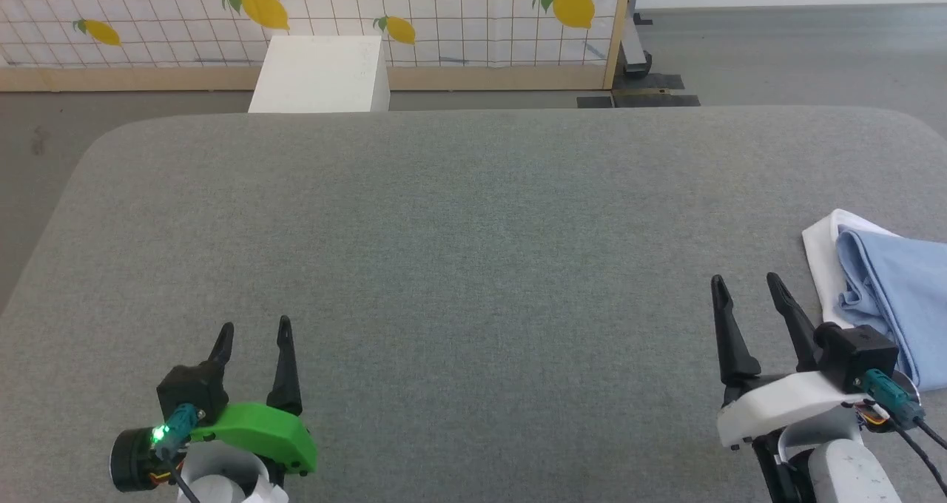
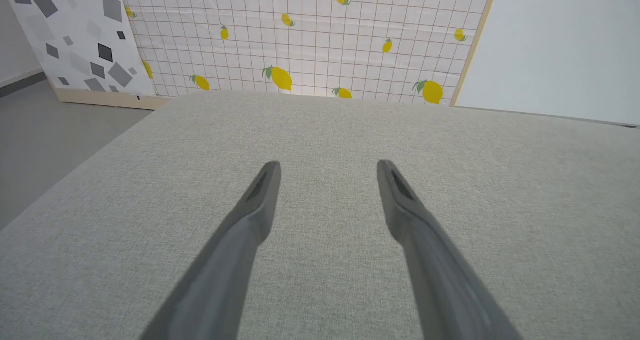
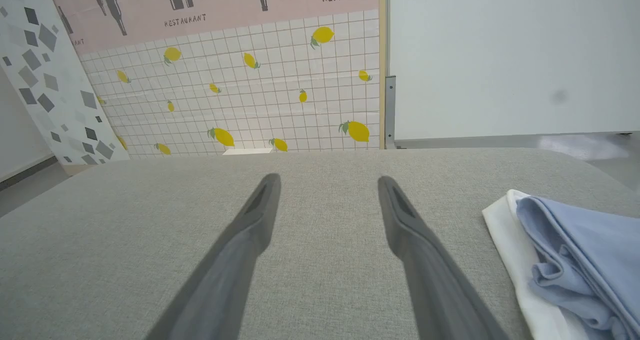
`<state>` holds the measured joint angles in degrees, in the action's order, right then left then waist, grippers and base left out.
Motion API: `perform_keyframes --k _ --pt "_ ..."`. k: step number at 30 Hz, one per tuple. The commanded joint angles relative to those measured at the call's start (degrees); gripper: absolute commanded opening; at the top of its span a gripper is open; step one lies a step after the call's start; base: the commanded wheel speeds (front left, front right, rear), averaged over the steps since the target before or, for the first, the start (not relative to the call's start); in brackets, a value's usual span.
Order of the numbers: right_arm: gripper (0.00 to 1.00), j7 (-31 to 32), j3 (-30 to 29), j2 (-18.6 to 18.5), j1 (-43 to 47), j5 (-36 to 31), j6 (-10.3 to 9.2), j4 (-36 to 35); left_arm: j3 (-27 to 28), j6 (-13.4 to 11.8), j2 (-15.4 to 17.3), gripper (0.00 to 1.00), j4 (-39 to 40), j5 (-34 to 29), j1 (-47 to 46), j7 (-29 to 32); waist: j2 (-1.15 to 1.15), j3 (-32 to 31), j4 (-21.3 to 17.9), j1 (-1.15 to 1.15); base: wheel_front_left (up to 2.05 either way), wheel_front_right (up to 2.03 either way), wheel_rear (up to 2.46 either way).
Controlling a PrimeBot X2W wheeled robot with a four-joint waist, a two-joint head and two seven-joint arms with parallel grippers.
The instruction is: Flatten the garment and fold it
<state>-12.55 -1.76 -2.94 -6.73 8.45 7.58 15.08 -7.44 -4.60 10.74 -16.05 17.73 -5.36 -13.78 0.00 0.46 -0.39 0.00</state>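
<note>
On grey table [image 1: 473,214], far right, folded garments [image 1: 902,288]

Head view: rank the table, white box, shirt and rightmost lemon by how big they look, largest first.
1. table
2. shirt and white box: similar; the shirt is nearer and cut off by the frame edge, so unranked
3. rightmost lemon

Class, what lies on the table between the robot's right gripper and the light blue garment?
The edge of a white cloth: it and a narrow stretch of bare grey table separate the right gripper from the garment, in both head and right wrist views.
</note>
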Motion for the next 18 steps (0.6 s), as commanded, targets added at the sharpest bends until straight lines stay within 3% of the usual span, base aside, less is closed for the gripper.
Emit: perform_keyframes --k 1,13,14,18 --pt "1.00 0.1 0.0 0.1 0.8 0.1 -0.09 -0.1 0.2 0.2 0.1 1.00 -0.2 0.8 -1.1 -0.4 0.00 0.0 0.0 0.00 0.00 0.00 0.00" --pt "1.00 0.2 0.5 0.1 0.9 0.6 -0.09 0.1 -0.1 0.6 0.4 1.00 -1.4 1.2 -1.6 -0.7 0.00 0.1 0.1 0.00 0.00 0.00 0.00" --pt "0.00 0.0 0.4 0.0 0.1 0.2 0.00 0.1 -0.1 0.4 0.1 0.00 -1.3 1.1 -0.6 -0.5 0.00 0.1 0.1 0.00 0.00 0.00 0.00" --pt "0.00 0.0 0.4 0.0 0.0 0.2 0.00 0.1 -0.2 0.4 0.1 0.00 -1.4 1.1 -0.5 -0.4 0.00 0.1 0.1 0.00 0.00 0.00 0.00"
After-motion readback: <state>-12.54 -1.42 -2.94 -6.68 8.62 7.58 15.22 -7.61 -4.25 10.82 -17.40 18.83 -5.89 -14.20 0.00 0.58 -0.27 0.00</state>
